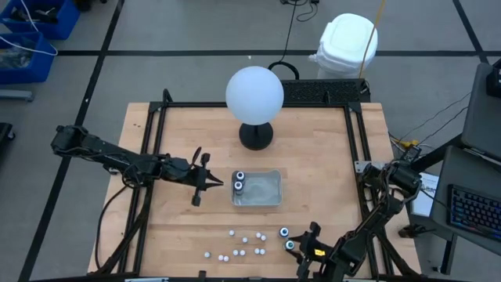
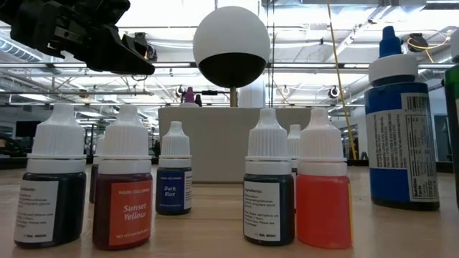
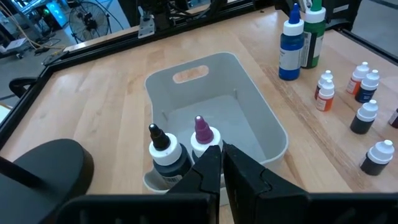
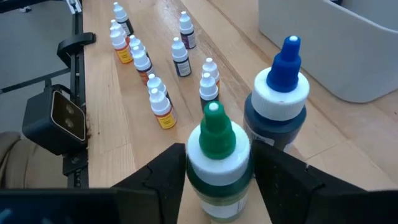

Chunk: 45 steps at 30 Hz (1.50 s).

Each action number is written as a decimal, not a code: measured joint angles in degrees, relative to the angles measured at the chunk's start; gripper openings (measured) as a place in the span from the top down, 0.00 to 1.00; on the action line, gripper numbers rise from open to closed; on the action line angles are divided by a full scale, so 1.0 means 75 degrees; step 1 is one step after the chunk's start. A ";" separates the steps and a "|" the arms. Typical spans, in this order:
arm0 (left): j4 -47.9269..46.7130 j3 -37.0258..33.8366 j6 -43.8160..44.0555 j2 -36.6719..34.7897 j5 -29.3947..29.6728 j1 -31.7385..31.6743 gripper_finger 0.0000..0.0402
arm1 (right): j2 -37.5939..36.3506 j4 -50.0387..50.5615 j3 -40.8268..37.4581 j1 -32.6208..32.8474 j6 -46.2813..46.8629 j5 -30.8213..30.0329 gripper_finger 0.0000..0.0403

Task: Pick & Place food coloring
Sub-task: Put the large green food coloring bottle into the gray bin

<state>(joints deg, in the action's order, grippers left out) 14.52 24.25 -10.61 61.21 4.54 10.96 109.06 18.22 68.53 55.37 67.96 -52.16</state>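
Two large food coloring bottles stand near the table's front right: a green-topped one (image 4: pixel 214 155) and a blue-topped one (image 4: pixel 280 93). My right gripper (image 1: pixel 301 249) is closing on the green-topped one. Several small white-capped bottles (image 1: pixel 243 244) stand upright on the table to their left. The clear tray (image 1: pixel 266 188) in the middle holds two more large bottles, one black-tipped (image 3: pixel 165 152) and one purple-tipped (image 3: pixel 202 137), upright at its left end. My left gripper (image 3: pixel 221 158) hovers shut just left of that end, touching nothing. My right gripper straddles the green-topped bottle at its white collar (image 4: pixel 194 163), one finger (image 4: pixel 165 177) on each side. The fingers come slanting down from the table's near right side. The bottle stands upright; its base is hidden below the fingers.
A big white globe on a black base (image 1: pixel 254 98) stands behind the tray. Black rails (image 1: pixel 356 141) frame the table's sides and back. Bare wood lies between the tray and the row of small bottles.
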 joint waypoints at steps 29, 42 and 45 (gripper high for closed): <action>-0.0082 0.0000 -0.0008 0.0000 0.0000 0.0006 0.94 | -0.0641 -0.1850 0.0006 0.0032 -0.2148 0.0588 0.71; -0.0146 0.0000 -0.0079 0.0000 0.0003 0.0000 0.94 | -0.2508 -0.2558 0.0006 -0.0646 -0.6656 0.0576 0.72; -0.0156 0.0000 -0.0145 0.0000 0.0006 0.0000 0.94 | -0.2967 -0.2348 0.0006 -0.1167 -0.7610 0.0674 0.72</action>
<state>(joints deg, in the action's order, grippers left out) 13.35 24.25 -11.70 61.21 4.58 10.96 86.80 0.61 68.58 46.62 10.89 -47.10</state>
